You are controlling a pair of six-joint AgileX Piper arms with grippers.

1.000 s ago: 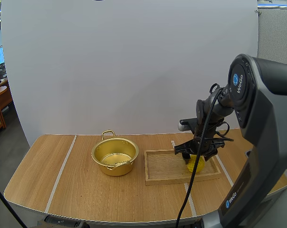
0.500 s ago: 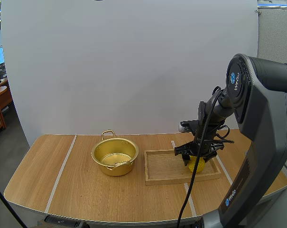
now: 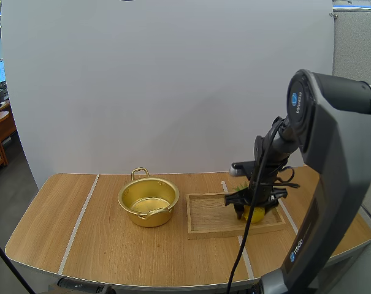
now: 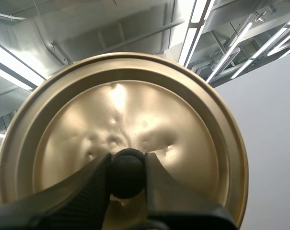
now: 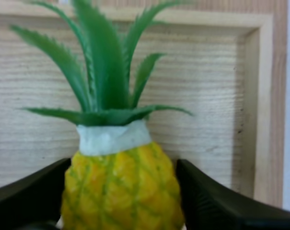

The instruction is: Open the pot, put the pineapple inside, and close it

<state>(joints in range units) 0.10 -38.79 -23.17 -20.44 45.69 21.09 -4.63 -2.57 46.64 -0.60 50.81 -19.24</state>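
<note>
The open gold pot (image 3: 148,202) stands left of centre on the table. A toy pineapple (image 3: 254,214) (image 5: 121,187), yellow with green leaves, lies at the right end of the wooden tray (image 3: 210,217) (image 5: 207,72). My right gripper (image 3: 252,205) (image 5: 123,165) is down over the fruit, open, with one finger (image 5: 29,191) close against each side of it. My left gripper (image 4: 127,163) is shut on the black knob (image 4: 127,176) of the gold lid (image 4: 173,124), holding the lid up in the air.
The tray lies right of the pot with a small gap between them. Pale strips (image 3: 78,223) run front to back across the wooden table (image 3: 44,226).
My right arm has come down, bringing its gripper lower around the pineapple. The pot and tray have not moved.
</note>
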